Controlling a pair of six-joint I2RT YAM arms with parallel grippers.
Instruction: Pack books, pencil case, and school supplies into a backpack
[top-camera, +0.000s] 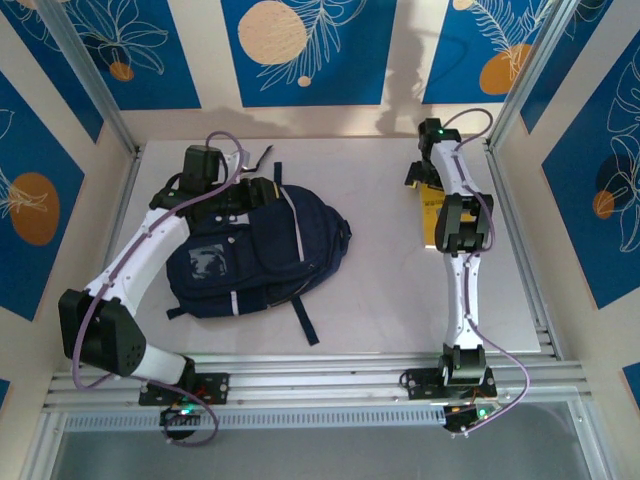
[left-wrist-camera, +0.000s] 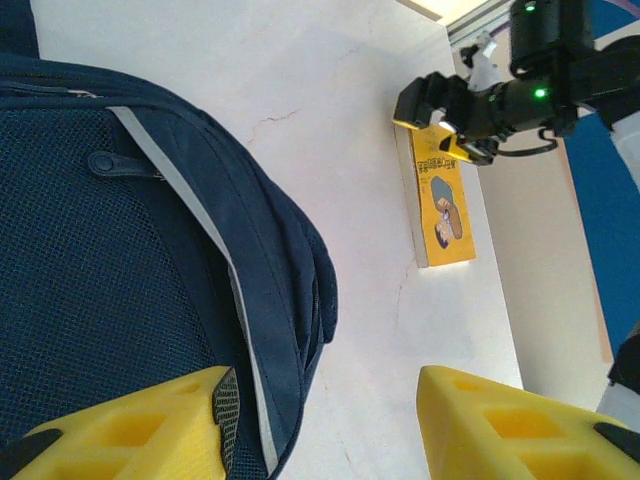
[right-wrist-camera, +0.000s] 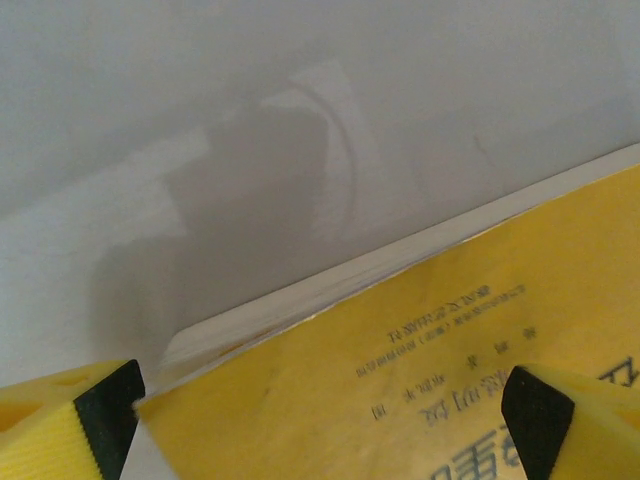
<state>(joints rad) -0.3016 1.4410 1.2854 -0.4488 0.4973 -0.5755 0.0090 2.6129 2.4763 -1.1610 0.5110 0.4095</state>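
**Right gripper straddling the book's far corner**

The book (top-camera: 431, 218) is lying flat on the right side of the table (top-camera: 380, 300), well apart from the backpack (top-camera: 262, 248), with its long axis running near to far. The right gripper (right-wrist-camera: 325, 425) is nearer. Its arm is reaching far out, and its wide jaws are standing either side of the far corner, apparently not gripping it. The left gripper (left-wrist-camera: 320, 425) is hovering by the backpack, half open and empty.
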